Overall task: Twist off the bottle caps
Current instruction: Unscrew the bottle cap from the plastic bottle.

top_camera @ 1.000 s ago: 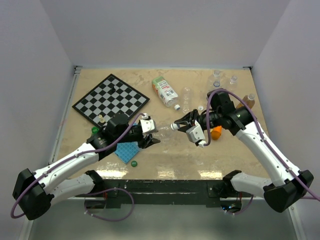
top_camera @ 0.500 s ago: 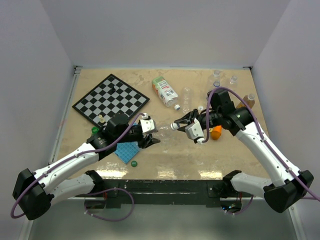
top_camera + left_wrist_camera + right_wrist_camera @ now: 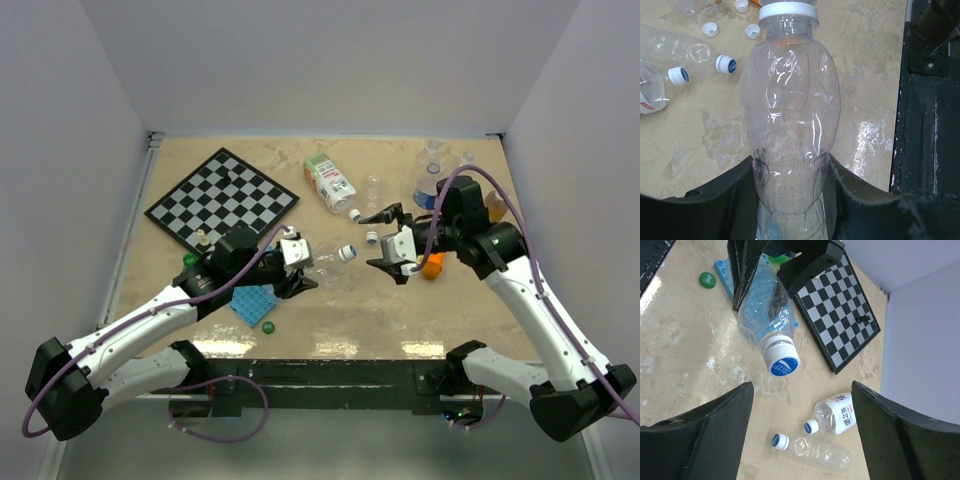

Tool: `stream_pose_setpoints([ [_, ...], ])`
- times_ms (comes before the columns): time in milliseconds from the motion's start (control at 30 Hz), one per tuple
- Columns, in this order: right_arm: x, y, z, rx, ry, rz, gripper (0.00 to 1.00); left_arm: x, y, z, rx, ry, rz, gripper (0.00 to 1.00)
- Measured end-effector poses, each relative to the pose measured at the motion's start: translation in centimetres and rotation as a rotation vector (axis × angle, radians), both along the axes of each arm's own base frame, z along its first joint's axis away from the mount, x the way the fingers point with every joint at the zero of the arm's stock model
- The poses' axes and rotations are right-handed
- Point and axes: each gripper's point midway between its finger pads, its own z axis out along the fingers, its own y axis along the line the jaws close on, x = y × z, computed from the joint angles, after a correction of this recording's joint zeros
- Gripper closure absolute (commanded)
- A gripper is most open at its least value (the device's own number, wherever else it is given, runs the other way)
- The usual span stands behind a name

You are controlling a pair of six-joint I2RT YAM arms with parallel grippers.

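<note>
Open lane straight ahead of the right gripper [image 3: 384, 240] up to the cap [image 3: 782, 361] of the held bottle [image 3: 760, 305]; lying bottles [image 3: 822, 452] are well below it.

bottle [image 3: 325, 259] btwn l claw [image 3: 303, 273] & r claw [image 3: 377, 241].

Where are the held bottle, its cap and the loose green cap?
held bottle [image 3: 790, 115]: left wrist view, middle of its clear body.
bottle's cap [image 3: 781, 365]: right wrist view, its blue top face.
loose green cap [image 3: 707, 280]: right wrist view, the cap's centre.
</note>
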Motion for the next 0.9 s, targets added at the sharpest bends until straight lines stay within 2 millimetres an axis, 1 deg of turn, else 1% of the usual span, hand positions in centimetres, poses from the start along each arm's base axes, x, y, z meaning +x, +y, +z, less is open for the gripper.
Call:
stream_pose_setpoints([
  [67, -0.1, -0.3, 0.0, 0.007, 0.017, -0.018, 0.15, 0.0, 0.0, 0.0, 0.001, 0.001, 0.000, 0.98],
  [300, -0.4, -1.3, -0.1, 0.027, 0.073, -0.084, 0.15, 0.0, 0.0, 0.0, 0.001, 0.001, 0.000, 0.98],
  [567, -1.1, -2.3, 0.6, 0.051, 0.116, -0.156, 0.14, 0.0, 0.0, 0.0, 0.001, 0.001, 0.000, 0.98],
  [667, -1.4, -2.5, 0.6, 0.053, 0.141, -0.174, 0.13, 0.0, 0.0, 0.0, 0.001, 0.001, 0.000, 0.98],
  [900, -2.3, -2.7, -0.2, 0.056, 0.304, -0.231, 0.13, 0.0, 0.0, 0.0, 0.001, 0.001, 0.000, 0.98],
])
